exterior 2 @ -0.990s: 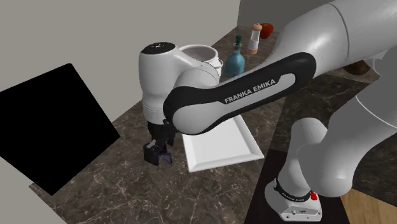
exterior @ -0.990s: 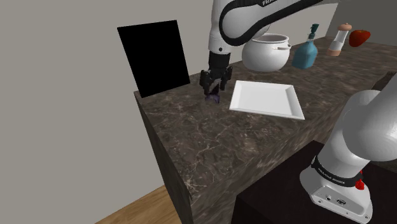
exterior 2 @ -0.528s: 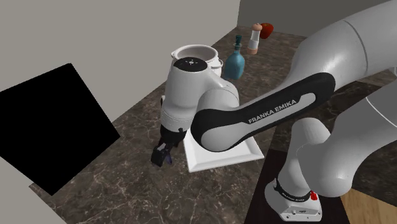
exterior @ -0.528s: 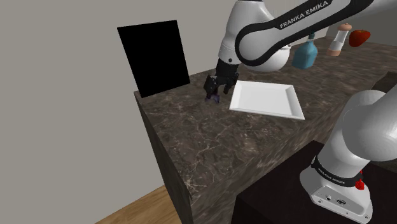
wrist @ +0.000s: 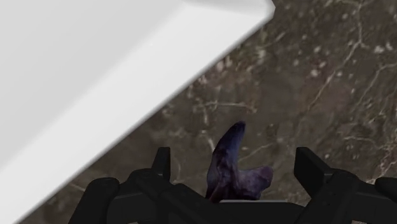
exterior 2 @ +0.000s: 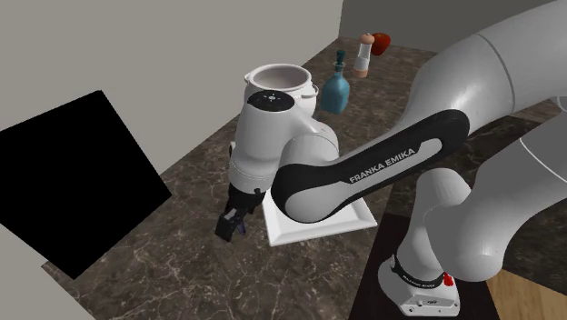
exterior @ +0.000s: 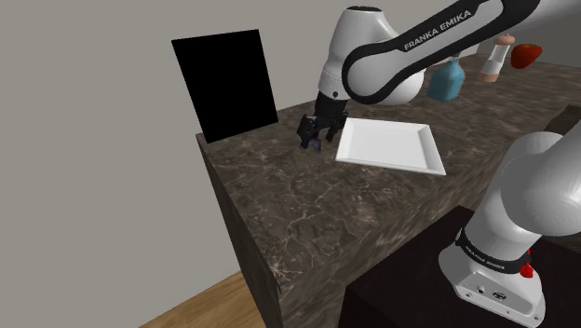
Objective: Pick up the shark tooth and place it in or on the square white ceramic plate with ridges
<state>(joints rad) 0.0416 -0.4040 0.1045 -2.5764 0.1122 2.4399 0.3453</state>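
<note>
- The all-black two-finger tool (wrist: 235, 159) hung low over the dark, veined stone worktop (exterior: 307, 205). It was tipped at a slant, just beside a corner of the square white plate (exterior: 386, 144).
- It stood released. Its fingers (wrist: 162, 162) were spread, and bare stone showed on either side of the small, dark purplish, pointed shark tooth (wrist: 232, 172) between them, so nothing was gripped.
- The tooth sat centred in that gap, tip pointing away from the hand, near the plate's raised rim but apart from it.
- I reckoned the slant was meant to square the tool to the tooth's sides. Closing looked like the next job, then a short carry over the rim.
</note>
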